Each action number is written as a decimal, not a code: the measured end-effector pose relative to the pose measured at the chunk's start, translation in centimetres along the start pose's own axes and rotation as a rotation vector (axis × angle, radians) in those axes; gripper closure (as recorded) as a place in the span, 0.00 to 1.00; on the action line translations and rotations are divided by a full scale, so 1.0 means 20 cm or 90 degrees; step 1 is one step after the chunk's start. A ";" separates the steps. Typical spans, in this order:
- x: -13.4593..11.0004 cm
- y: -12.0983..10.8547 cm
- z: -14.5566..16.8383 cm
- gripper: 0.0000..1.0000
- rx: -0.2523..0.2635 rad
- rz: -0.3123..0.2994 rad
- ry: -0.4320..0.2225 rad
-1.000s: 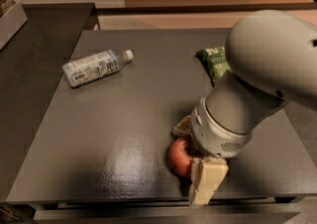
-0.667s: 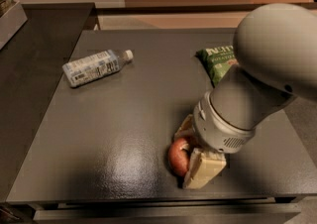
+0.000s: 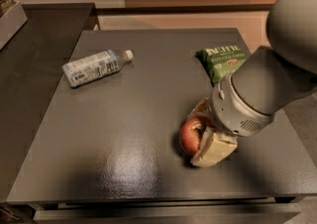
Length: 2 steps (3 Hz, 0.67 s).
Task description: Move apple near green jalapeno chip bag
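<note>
Gripper [image 3: 196, 138] front right, fingers [image 3: 214, 149] clasping half-hidden apple [image 3: 187, 135], chip bag [image 3: 221, 61] partly covered

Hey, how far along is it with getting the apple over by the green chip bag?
Done: the gripper is at the apple, a finger on either side, apparently closed on it. In hand: the grasp, with the apple low near the front of the table, apart from the green jalapeno chip bag farther back. Left: lift it further, carry it toward the bag and set it down beside it.
</note>
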<state>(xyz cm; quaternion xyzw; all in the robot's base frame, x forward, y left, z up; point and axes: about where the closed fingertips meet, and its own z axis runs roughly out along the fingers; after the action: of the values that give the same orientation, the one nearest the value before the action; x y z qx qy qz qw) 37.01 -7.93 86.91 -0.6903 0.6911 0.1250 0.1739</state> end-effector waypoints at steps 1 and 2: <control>0.09 -0.16 -0.12 1.00 0.063 0.065 -0.002; 0.21 -0.32 -0.19 1.00 0.112 0.127 0.004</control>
<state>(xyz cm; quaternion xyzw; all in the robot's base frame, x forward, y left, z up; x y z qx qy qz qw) 43.15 -13.46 89.05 -0.6006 0.7652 0.0781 0.2184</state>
